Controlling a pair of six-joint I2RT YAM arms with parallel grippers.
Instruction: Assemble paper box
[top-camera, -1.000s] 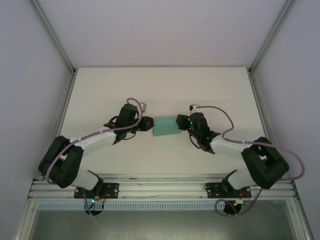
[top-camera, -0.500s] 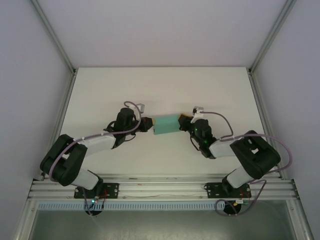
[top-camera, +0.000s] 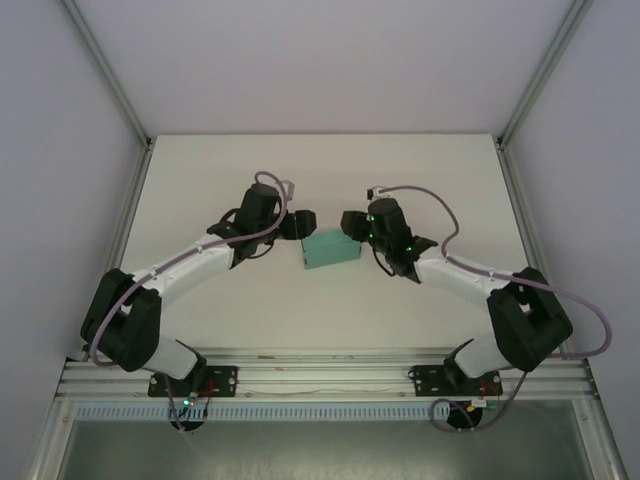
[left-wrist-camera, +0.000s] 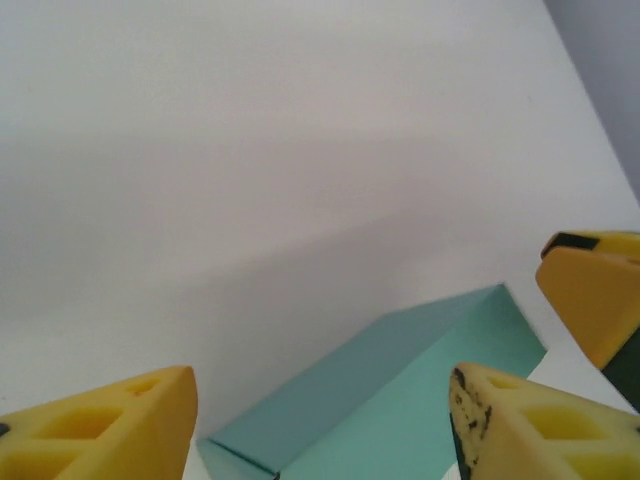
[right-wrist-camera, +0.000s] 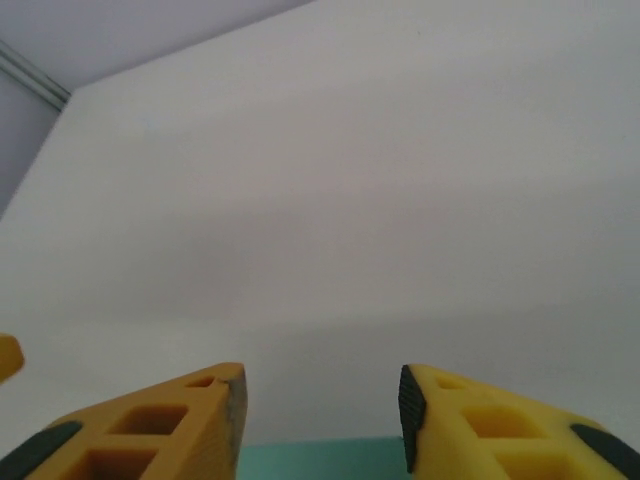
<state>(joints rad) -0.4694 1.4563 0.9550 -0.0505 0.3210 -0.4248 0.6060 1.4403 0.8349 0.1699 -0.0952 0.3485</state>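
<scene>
Paper box, place: the paper box (top-camera: 331, 250) rests flat on the table (top-camera: 320, 170), between the two grippers, as a low closed-looking teal block.
Paper box, long axis: runs left to right across the arms, its right end turned slightly toward the far side.
Left gripper, state: the left gripper (top-camera: 301, 224) has its jaws wide apart and holds nothing; in the left wrist view the box shows low between its fingers (left-wrist-camera: 110, 435).
Right gripper, state: the right gripper (top-camera: 352, 221) has its jaws moderately apart, also holding nothing.
Governing relation: each gripper hangs just beyond the box's far long edge, one near each end, so the box lies toward the arm bases from both.
Nearer arm: about equal, in my judgement.
Flaps: cannot tell whether any end remains untucked.
</scene>
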